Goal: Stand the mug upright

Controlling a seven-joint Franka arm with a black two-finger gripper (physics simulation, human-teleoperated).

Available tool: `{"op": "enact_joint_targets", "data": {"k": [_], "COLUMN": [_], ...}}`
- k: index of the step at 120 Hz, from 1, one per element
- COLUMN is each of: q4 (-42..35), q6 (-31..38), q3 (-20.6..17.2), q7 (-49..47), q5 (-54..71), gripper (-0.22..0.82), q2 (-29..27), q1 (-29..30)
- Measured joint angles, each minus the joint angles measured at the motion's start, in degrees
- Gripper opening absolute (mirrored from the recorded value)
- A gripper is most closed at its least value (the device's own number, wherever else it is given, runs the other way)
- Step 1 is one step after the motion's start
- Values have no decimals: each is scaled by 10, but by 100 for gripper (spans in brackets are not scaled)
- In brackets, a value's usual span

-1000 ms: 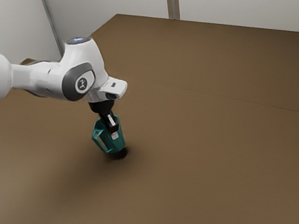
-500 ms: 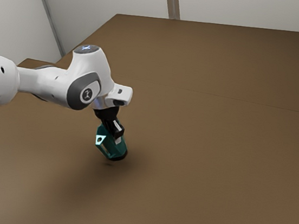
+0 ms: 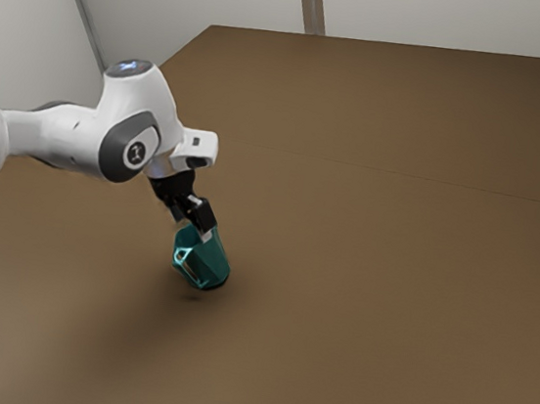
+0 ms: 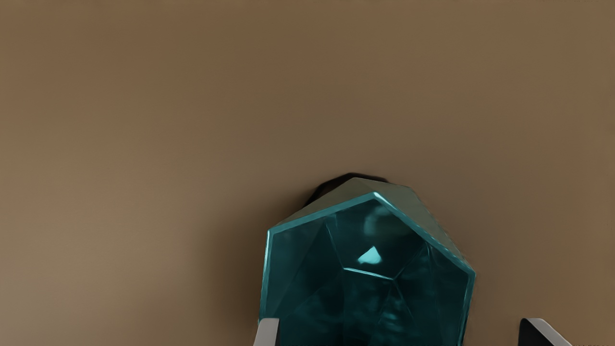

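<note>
Claw [image 4: 406,331] spread wide, it has one finger at the rim of the mug [image 3: 207,263], the other apart, with the mug tilted over the worktop [image 3: 387,295]. Probably light, stiff and slick, it would best be gripped by opposite walls.

small round emblem [image 3: 136,153], on white arm [image 3: 47,135], unreadable

Probably a robot lab or test room, can't tell which: in the exterior view a white robot arm [image 3: 51,136] comes in from nine o'clock over a broad brown table [image 3: 389,276], with a plain pale wall [image 3: 373,8] at twelve o'clock
</note>
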Motion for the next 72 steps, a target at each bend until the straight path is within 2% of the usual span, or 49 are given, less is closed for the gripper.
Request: {"op": "enact_joint_targets", "data": {"k": [13, 33, 59, 68, 72], "q4": [7, 52, 247, 303, 326], "q6": [-7, -44, -176, -226, -246], "q3": [-2, -3, -4, 7, 28], "q7": [-5, -11, -46, -61, -67], "q5": [0, -3, -3, -2, -1], "gripper": [57, 59, 60, 60, 60], "q2": [-11, -18, 13, 31, 39], "q1": [-21, -11, -21, -33, -54]}}
